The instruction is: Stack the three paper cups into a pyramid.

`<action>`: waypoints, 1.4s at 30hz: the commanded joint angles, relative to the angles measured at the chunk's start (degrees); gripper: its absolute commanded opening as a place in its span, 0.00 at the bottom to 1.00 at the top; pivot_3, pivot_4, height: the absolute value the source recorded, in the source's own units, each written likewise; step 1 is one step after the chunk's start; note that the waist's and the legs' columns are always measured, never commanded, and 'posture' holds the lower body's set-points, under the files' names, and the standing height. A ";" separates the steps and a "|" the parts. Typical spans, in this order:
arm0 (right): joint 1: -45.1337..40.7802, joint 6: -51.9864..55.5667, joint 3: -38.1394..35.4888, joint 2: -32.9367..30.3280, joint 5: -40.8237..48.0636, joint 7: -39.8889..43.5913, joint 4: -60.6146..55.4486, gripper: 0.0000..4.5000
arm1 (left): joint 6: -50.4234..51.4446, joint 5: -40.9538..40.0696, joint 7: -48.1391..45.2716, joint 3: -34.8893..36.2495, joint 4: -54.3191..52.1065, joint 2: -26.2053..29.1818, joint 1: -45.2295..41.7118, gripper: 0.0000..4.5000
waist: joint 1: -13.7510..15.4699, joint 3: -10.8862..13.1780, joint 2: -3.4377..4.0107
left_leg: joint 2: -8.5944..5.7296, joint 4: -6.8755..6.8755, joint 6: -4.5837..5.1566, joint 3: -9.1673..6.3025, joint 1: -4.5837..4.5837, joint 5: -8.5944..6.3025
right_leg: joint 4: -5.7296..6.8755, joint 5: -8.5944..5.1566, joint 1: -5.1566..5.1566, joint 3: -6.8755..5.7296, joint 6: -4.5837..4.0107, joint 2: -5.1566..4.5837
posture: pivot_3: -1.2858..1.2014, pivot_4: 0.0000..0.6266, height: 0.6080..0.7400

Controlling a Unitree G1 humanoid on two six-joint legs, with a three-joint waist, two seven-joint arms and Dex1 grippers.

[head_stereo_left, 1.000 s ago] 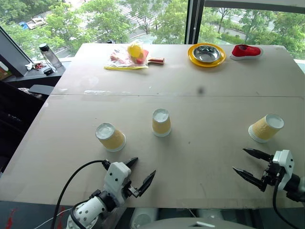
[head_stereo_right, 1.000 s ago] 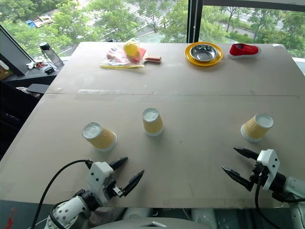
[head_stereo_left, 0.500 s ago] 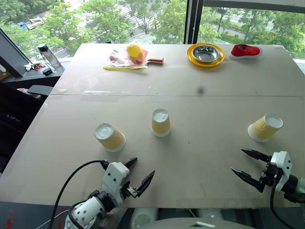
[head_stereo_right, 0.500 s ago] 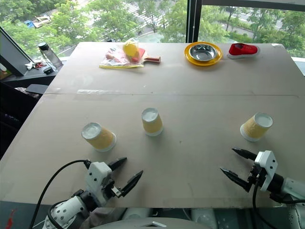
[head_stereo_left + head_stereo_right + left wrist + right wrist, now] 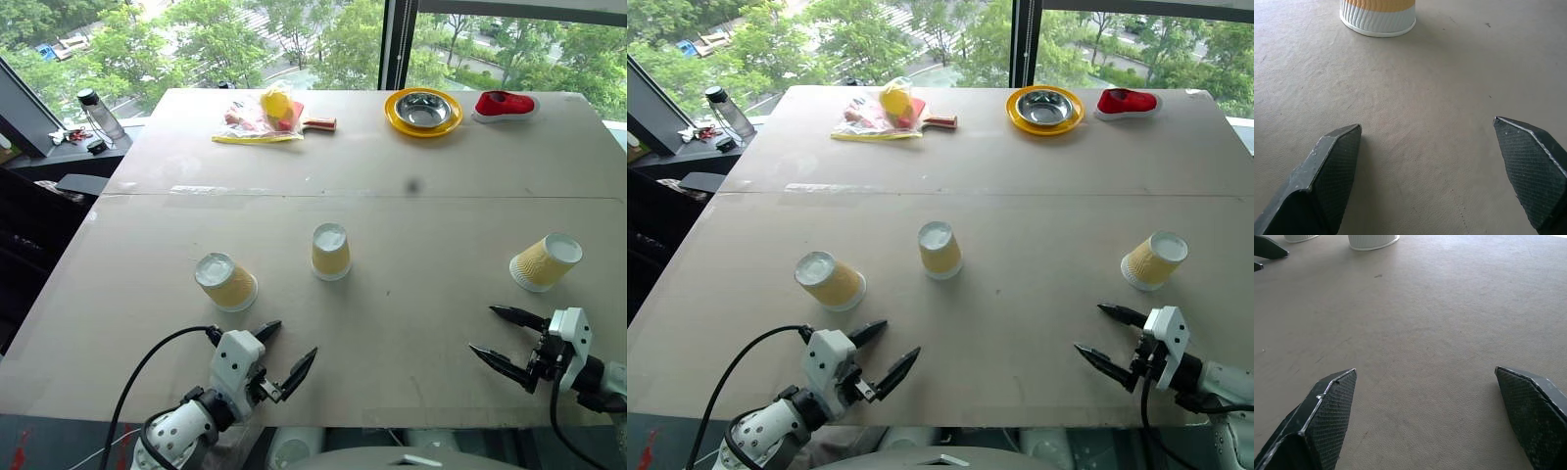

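Ribbed paper cups stand on a matt, faintly scuffed table; beyond them gleams a steel bowl.

Three paper cups, all upside down on the worktop, well apart, none stacked. Left cup sits just beyond the left gripper, not touching. Middle cup is nearer the worktop centre. Right cup is near the right edge, just beyond the right gripper, also apart from it. Both grippers hover low over the near edge, fingers spread wide, nothing between them. Far edge: yellow plate with steel bowl in it, red shoe beside it on the right, clear bag with yellow and red items further left. Bottle on the ledge off the worktop's left side.
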 commanded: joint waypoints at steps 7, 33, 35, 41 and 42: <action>-11.77 4.31 10.76 4.66 -3.59 -5.90 -6.73 1.00 | -6.10 -8.61 -6.62 5.15 -5.76 1.34 5.41 0.99 | -1.30 0.09 -0.17 | 0.09 0.00 0.00 0.04 0.04 0.00 | 0.02 0.01 -0.01 0.00 -0.01 0.03 | 0.52 0.24 1.00; -47.86 0.08 28.81 30.20 -14.99 -14.34 17.41 1.00 | -5.47 -24.68 -11.83 20.89 -10.05 1.96 5.62 0.99 | -1.99 0.20 -0.22 | 0.01 0.00 -0.03 -0.05 0.03 0.02 | 0.44 0.02 -0.26 -0.26 0.02 0.25 | 0.52 0.24 1.00; -48.23 -0.36 29.15 30.70 -15.51 -14.49 18.00 1.00 | -5.32 -24.71 -11.85 20.83 -9.86 1.84 5.18 0.99 | -2.17 0.20 -0.22 | 0.00 -0.01 -0.03 -0.04 0.03 0.02 | 0.46 0.02 -0.28 -0.25 0.03 0.26 | 0.52 0.24 1.00; -48.73 -1.01 28.36 31.51 -15.31 -14.60 18.89 0.69 | -4.95 -24.43 -12.00 20.48 -9.15 1.75 4.02 1.00 | -2.90 0.20 -0.22 | 0.00 0.00 -0.03 -0.03 0.04 0.02 | 0.49 0.02 -0.29 -0.23 0.03 0.27 | 0.52 0.24 1.00; -48.74 -0.93 28.15 31.54 -15.14 -14.67 18.77 0.57 | -4.90 -24.36 -12.07 20.42 -9.03 1.74 3.88 1.00 | -2.95 0.21 -0.22 | 0.00 0.00 -0.03 -0.03 0.04 0.02 | 0.49 0.02 -0.29 -0.22 0.03 0.26 | 0.52 0.24 1.00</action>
